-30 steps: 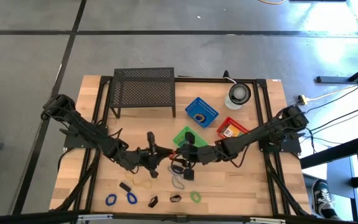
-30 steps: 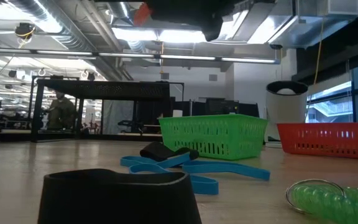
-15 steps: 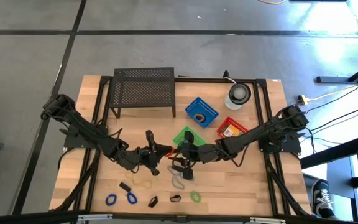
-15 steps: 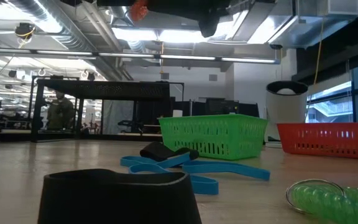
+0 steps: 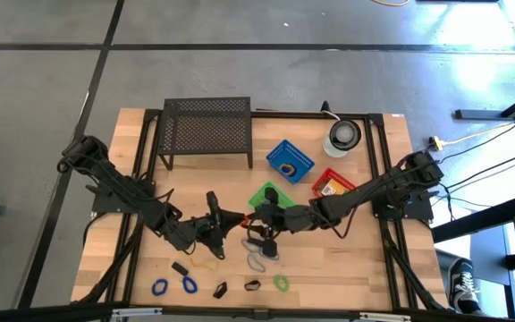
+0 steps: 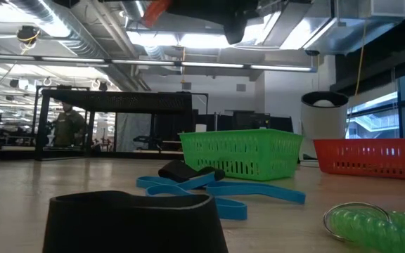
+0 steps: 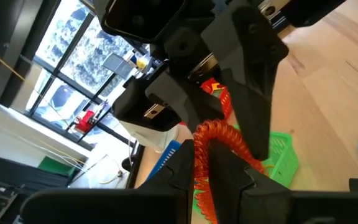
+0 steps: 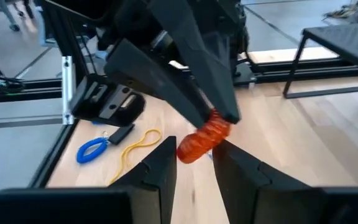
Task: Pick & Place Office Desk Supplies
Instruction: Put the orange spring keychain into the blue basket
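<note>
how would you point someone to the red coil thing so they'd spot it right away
Start at the black mesh rack at the back of the table, then come forward to the middle, where the two dark arms meet just in front of the green basket. The red coil hangs in the air there, held by the left end effector, with the right end effector still part open around it. Every other loop lies flat on the wood.

Two dark, matte-black jointed arms here, built of slim tubular links with chunkier rounded housings at each joint. The left arm (image 5: 123, 190) rises from a blocky black base at the bench edge, and the right arm (image 5: 374, 190) matches it link for link. Thin black cables loop loosely alongside both. Up close, the fingers (image 7: 253, 56) are flat, wedge-shaped black plates tapering to blunt tips, bolted onto boxy black wrist blocks with a small pale label on one.
</note>
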`<state>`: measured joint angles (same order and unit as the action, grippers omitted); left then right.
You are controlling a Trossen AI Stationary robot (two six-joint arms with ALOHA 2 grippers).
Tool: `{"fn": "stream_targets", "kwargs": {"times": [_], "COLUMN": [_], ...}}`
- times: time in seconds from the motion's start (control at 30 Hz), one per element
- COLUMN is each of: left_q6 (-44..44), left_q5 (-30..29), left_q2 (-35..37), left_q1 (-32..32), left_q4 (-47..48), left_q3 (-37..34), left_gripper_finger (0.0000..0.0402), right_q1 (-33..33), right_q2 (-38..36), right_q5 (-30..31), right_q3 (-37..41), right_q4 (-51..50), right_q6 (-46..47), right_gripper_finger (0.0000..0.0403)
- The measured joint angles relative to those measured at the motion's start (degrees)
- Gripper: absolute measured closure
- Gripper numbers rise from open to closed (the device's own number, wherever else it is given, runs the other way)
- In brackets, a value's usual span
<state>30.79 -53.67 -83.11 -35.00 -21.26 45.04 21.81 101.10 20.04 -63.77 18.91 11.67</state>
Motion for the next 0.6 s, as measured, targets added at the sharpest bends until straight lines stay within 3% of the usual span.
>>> {"fn": "stream_targets", "kwargs": {"times": [0.23,0.5,0.6], "left_q6": [0.00,-2.16,-4.24], "left_q5": [-0.19,-0.39,-0.73], "left_q2": [-0.02,-0.02,-0.02], "left_q1": [0.07,0.07,0.11], "left_q4": [-0.30,-0.71,-1.85], "left_q3": [0.00,0.00,0.00], "left_gripper_finger": [0.0373,0.0373,0.0372], "right_q1": [-0.55,-0.51,-0.50], "right_q2": [0.00,-0.02,-0.02], "right_q5": [-1.43,-1.45,-0.88], "right_q3": [0.00,0.00,0.00], "right_q4": [-0.02,-0.14,-0.09], "right_q6": [2.87,2.87,2.99], "right_gripper_finger": [0.0308,0.0387,0.0390]}}
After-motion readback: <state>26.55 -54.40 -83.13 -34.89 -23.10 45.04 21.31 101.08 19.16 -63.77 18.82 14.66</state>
